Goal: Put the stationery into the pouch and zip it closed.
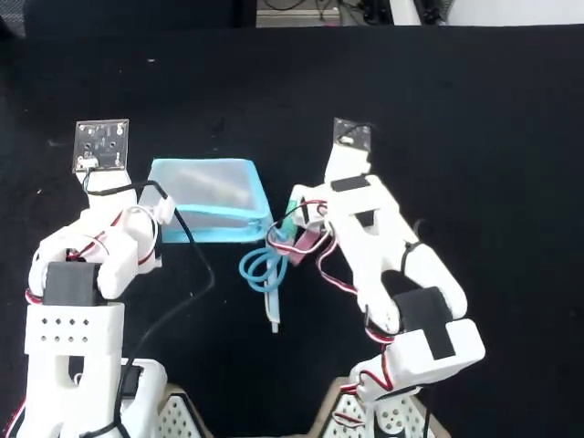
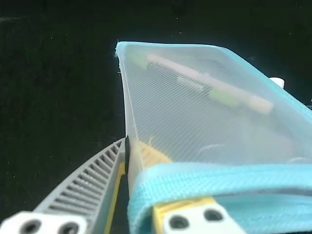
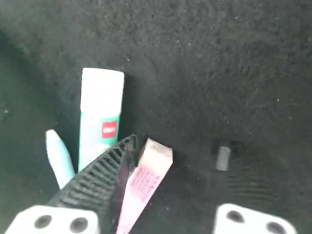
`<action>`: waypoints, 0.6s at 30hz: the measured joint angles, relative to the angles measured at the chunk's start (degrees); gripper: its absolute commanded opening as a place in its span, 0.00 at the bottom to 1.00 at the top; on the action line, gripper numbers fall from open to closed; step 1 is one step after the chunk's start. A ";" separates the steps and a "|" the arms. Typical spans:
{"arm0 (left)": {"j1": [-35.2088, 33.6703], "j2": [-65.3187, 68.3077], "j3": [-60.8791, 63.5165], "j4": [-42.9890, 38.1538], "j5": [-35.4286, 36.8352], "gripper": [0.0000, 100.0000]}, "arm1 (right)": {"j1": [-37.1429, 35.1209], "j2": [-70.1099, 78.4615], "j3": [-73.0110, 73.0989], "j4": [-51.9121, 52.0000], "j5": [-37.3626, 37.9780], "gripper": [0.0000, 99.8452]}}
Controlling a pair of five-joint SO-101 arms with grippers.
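Note:
A translucent blue mesh pouch [image 1: 208, 196] is held up over the black table, with a white and green pen [image 2: 204, 85] inside it. My left gripper [image 1: 164, 215] is shut on the pouch's [image 2: 204, 126] near corner, by the teal zipper band [image 2: 219, 178]. My right gripper [image 1: 294, 234] hovers just right of the pouch, its jaws apart. A pink eraser-like strip [image 3: 146, 178] lies against its grey finger [image 3: 97, 178]. A white and green glue stick [image 3: 101, 122] lies just past that finger. A blue looped cord [image 1: 260, 266] and a pale pen [image 1: 273, 306] lie in front of the pouch.
Black cloth [image 1: 474, 137] covers the whole table, with open room to the right and at the back. Two square marker plates [image 1: 100, 144] [image 1: 352, 135] stick up from the arms. A pale blue tip [image 3: 58, 158] shows beside the glue stick.

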 measured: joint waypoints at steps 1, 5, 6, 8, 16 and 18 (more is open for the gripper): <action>0.00 -0.09 0.18 0.00 0.00 0.03 | -0.09 0.00 -0.26 1.49 0.00 0.29; 0.00 -0.26 0.18 0.00 0.00 0.03 | -3.78 0.00 -1.58 6.86 0.00 0.25; 0.00 -0.26 0.18 0.00 0.00 0.03 | -4.66 0.00 -1.58 7.03 0.00 0.23; 0.00 -0.26 0.18 0.00 0.00 0.03 | -5.63 0.00 -1.58 7.03 0.00 0.19; 0.00 -0.26 0.18 0.00 0.00 0.03 | -6.24 0.00 -0.88 3.87 0.00 0.02; 0.00 -0.26 0.18 0.00 0.00 0.03 | -6.15 0.00 -0.88 3.25 0.00 0.01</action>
